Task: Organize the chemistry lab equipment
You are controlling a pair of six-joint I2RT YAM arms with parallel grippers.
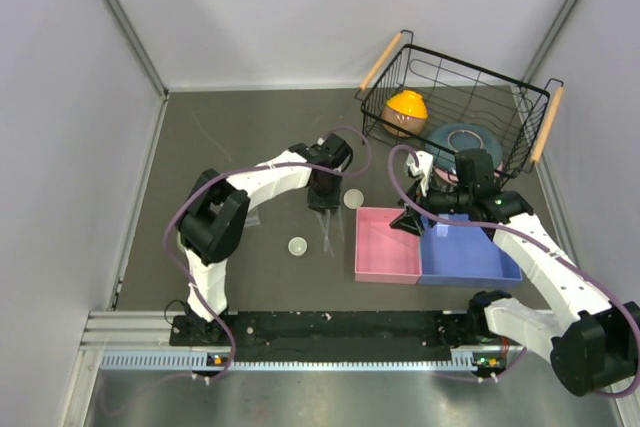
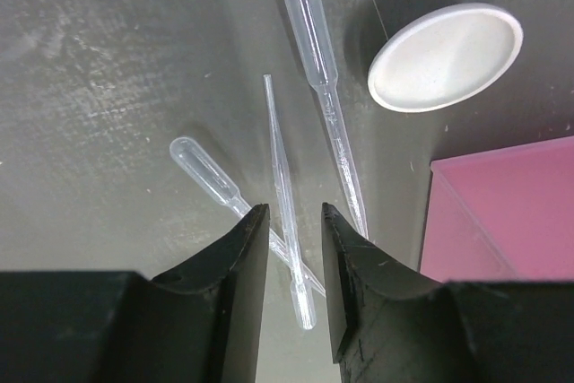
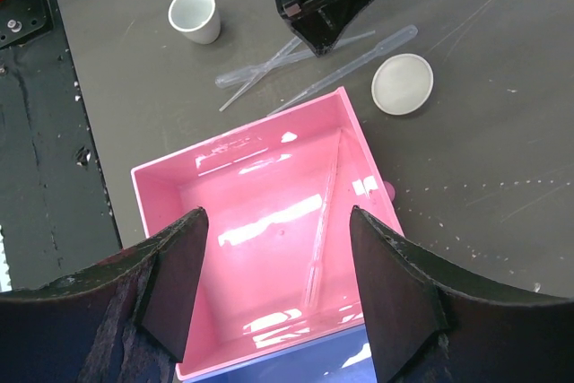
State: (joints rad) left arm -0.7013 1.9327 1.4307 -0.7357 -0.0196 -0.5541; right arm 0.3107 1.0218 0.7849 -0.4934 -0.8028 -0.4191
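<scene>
Three thin clear pipettes lie on the dark table. The middle pipette (image 2: 280,159) runs between the fingers of my left gripper (image 2: 295,213), which stands open and narrow around it without touching; another pipette crosses it and the third lies to one side. A flat white dish (image 2: 446,56) sits just beyond. My right gripper (image 3: 276,217) hangs open and empty over the pink bin (image 3: 157,195), where one more pipette (image 3: 323,221) lies. A small white cup-like dish (image 3: 195,13) stands to the left of the pipettes. From above, the left gripper (image 1: 324,205) is beside the flat dish (image 1: 352,198).
A blue bin (image 1: 468,252) adjoins the pink bin (image 1: 385,245) on its right. A black wire basket (image 1: 520,97) at the back right holds an orange bowl (image 1: 406,107) and a teal plate (image 1: 462,137). Grey walls close in both sides.
</scene>
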